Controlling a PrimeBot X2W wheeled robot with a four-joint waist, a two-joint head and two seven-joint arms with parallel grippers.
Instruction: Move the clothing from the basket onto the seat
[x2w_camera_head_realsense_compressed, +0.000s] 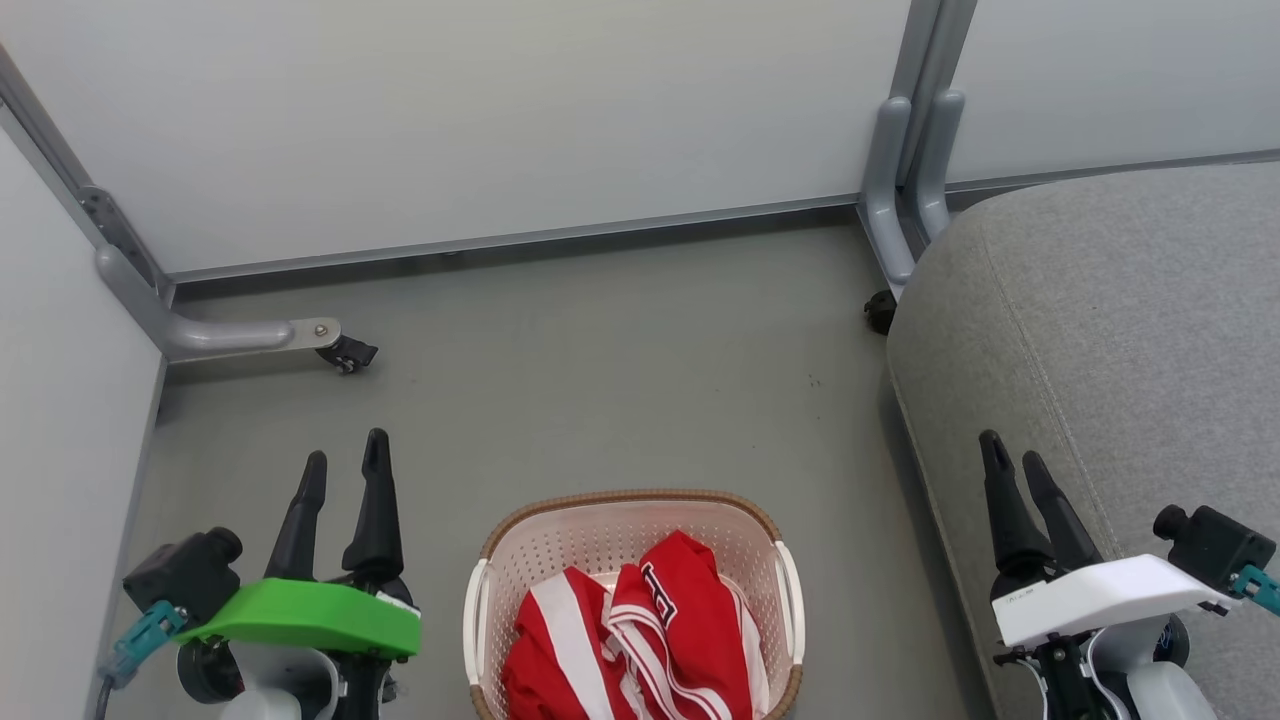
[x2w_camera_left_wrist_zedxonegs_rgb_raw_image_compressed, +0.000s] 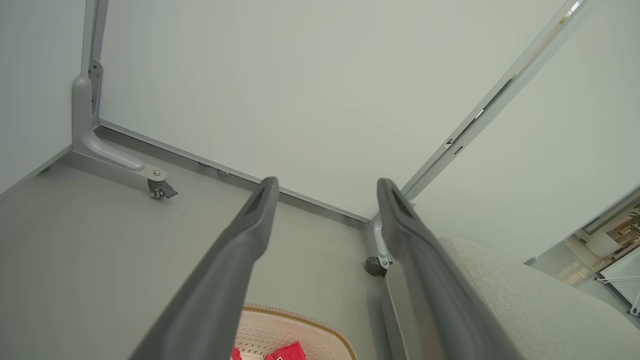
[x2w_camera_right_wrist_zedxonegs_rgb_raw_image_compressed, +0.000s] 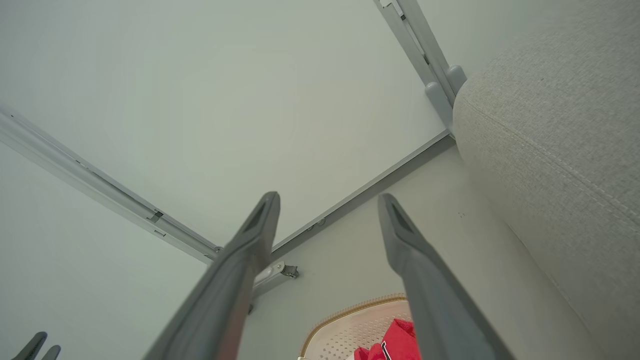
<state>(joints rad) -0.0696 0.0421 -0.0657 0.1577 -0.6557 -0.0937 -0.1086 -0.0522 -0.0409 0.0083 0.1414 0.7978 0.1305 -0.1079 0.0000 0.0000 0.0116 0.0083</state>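
The red clothing (x2w_camera_head_realsense_compressed: 640, 640) with white stripes and dark lettering lies bunched inside the cream perforated basket (x2w_camera_head_realsense_compressed: 530, 560), which stands on the floor at the bottom centre of the head view. A corner of the red fabric (x2w_camera_left_wrist_zedxonegs_rgb_raw_image_compressed: 287, 351) shows low in the left wrist view, and another bit of the clothing (x2w_camera_right_wrist_zedxonegs_rgb_raw_image_compressed: 395, 342) shows in the right wrist view. The grey seat (x2w_camera_head_realsense_compressed: 1130, 340) rises at the right. My left gripper (x2w_camera_head_realsense_compressed: 345, 460) is open to the left of the basket, holding nothing. My right gripper (x2w_camera_head_realsense_compressed: 1012, 455) is open over the seat's near edge, also holding nothing.
White partition panels close the back and left, with grey feet on castors (x2w_camera_head_realsense_compressed: 345, 355) at the floor. A second castor (x2w_camera_head_realsense_compressed: 880, 312) sits by the seat's far corner. Grey floor (x2w_camera_head_realsense_compressed: 620, 380) stretches beyond the basket.
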